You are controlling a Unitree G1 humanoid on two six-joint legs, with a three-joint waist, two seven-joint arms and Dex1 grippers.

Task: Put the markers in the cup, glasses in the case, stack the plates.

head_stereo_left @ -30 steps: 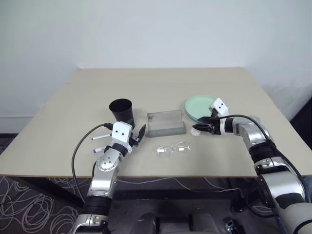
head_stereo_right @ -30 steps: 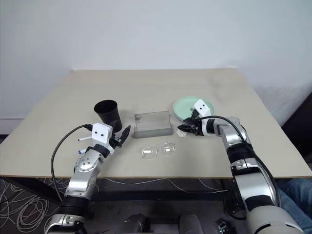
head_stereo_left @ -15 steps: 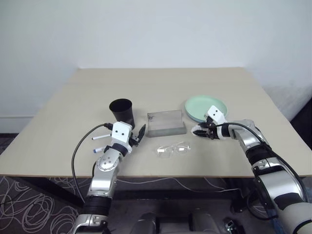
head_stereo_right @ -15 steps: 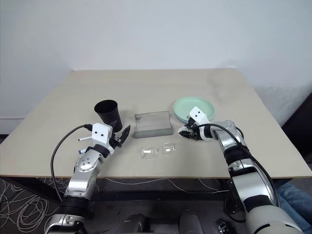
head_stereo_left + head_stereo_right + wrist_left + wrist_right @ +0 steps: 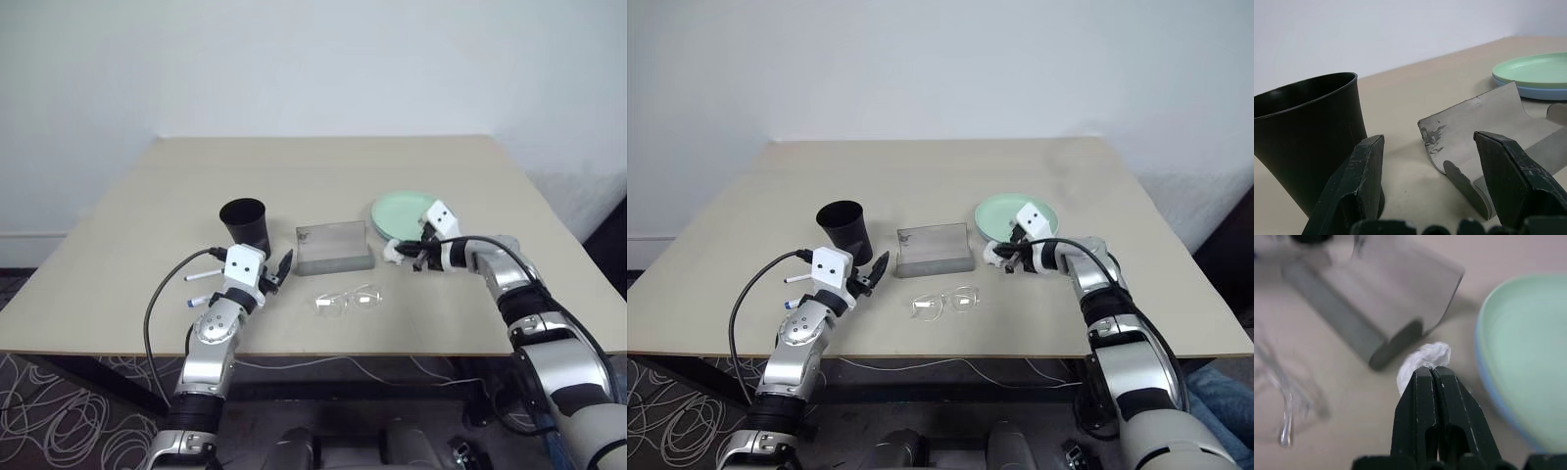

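the right gripper was clenched, apparently pinching the crumpled white scrap between the open grey case and the stacked plates. the left gripper stood released beside the black cup. the clear glasses lay in front of the case; a weak pinch could drop the scrap onto them.

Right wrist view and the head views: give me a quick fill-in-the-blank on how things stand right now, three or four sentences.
1. The right tool is shut on the crumpled white ____.
2. The mint green plate lies on top of the light ____ plate.
3. The case stands with its lid ____, between the cup and the plates.
4. The glasses lie on the ____, outside the case.

Missing words: scrap; blue; open; table
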